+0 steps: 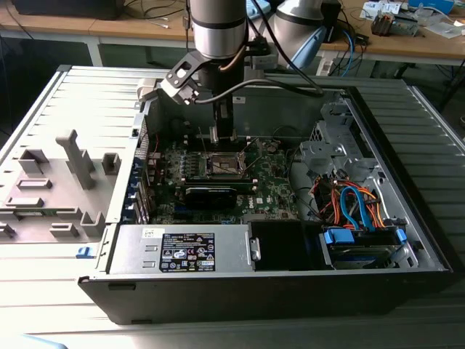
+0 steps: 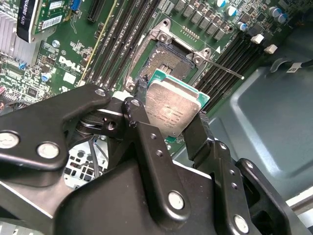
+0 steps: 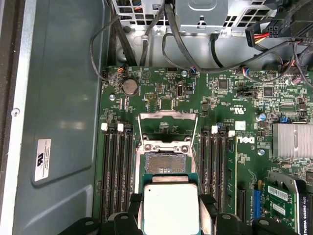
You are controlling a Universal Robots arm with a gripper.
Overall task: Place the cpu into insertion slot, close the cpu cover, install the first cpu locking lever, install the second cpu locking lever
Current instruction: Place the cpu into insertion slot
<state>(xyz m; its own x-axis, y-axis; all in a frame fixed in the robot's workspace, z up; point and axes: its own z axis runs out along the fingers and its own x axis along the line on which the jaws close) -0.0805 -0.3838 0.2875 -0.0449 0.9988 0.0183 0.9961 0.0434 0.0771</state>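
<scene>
My gripper (image 2: 171, 120) is shut on the cpu (image 2: 171, 105), a pale silvery square chip pinched by its edges between two black fingers (image 2: 198, 132). In the first wrist view the cpu (image 3: 170, 208) hangs just short of the insertion slot (image 3: 164, 162), whose dark centre lies bare inside its silver rim. The cpu cover (image 3: 167, 116) stands flipped up beyond the slot, with a thin locking lever (image 3: 195, 132) raised at each side. In the exterior view the gripper (image 1: 224, 137) hovers a little above the slot (image 1: 227, 166) on the green board (image 1: 272, 182), inside the open computer case.
Black memory slots (image 3: 117, 166) flank the socket on both sides. A green card and a separate finned heatsink (image 3: 291, 139) sit nearby. Cables (image 1: 356, 207) and a drive cage fill the exterior view's right; a power supply (image 1: 182, 251) lies in front. The case wall (image 3: 58, 98) borders the board.
</scene>
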